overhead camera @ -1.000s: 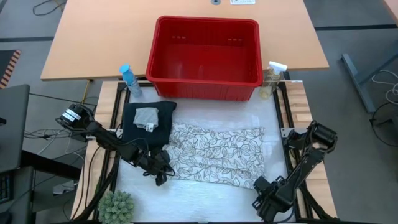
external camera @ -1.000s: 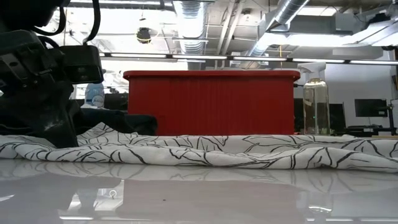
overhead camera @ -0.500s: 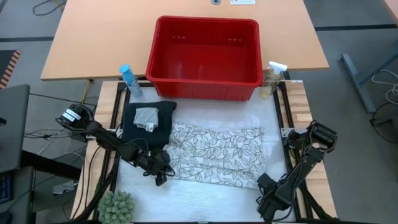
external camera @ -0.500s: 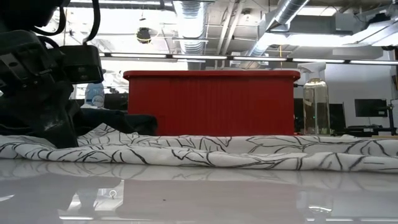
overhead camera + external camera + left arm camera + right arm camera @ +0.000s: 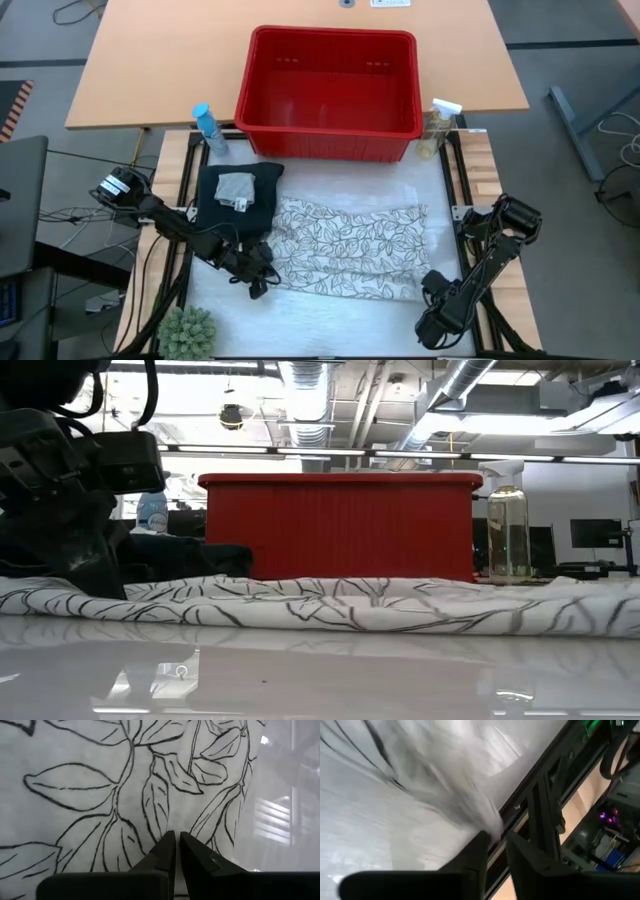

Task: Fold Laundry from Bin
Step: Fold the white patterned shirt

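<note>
The white leaf-print cloth (image 5: pixel 350 245) lies spread on the table in front of the red bin (image 5: pixel 330 95). My left gripper (image 5: pixel 258 280) is shut at its near left corner. At the near right corner, my right gripper (image 5: pixel 432 287) is partly open around the cloth. Folded dark trousers (image 5: pixel 262 190) lie left of the cloth, with a small grey cloth (image 5: pixel 236 187) resting on top. In the low view the leaf-print cloth (image 5: pixel 350 605) runs as a low ridge across the table. My left gripper pinches the leaf-print cloth at its near left corner (image 5: pixel 165 827) between its two shut fingers, slanting down from the table's left. The cloth around it lies flat on the table. My right gripper has a bunched tip of the cloth's near right corner (image 5: pixel 492 827) between its fingers, coming from the near right and slanting down. That corner is drawn up a little; the rest lies on the table.
A blue spray bottle (image 5: pixel 207 128) and a clear one (image 5: pixel 440 125) stand at the bin's two near corners. A small green plant (image 5: pixel 187 333) sits at the near left. Black frame rails (image 5: pixel 462 215) run along both table sides.
My right gripper has moved a little to the right and toward the bin, turned and risen slightly. It now has the cloth's near right corner. The cloth's right part has risen slightly and shifted, while its left part has stayed put.
</note>
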Controlling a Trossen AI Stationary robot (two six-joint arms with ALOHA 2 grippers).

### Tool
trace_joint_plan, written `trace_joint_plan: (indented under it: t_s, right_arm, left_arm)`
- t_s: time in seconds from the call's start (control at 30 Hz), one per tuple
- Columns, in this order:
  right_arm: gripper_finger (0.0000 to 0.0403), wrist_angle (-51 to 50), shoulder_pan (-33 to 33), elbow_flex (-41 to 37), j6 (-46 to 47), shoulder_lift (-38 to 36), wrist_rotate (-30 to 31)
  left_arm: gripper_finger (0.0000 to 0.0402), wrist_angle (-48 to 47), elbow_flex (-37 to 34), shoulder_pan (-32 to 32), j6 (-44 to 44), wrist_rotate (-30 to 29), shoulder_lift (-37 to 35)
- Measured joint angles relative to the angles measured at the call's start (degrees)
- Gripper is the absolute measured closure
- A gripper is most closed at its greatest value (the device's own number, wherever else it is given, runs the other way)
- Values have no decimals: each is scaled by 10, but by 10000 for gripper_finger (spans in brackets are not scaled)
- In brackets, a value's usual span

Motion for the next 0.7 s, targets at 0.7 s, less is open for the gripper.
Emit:
trace_joint_plan:
  t_s: [0.7]
  right_arm:
    - [226,63,-8,1,55,-33,227]
  left_arm:
    - [384,-7,0,-46,-40,12,0]
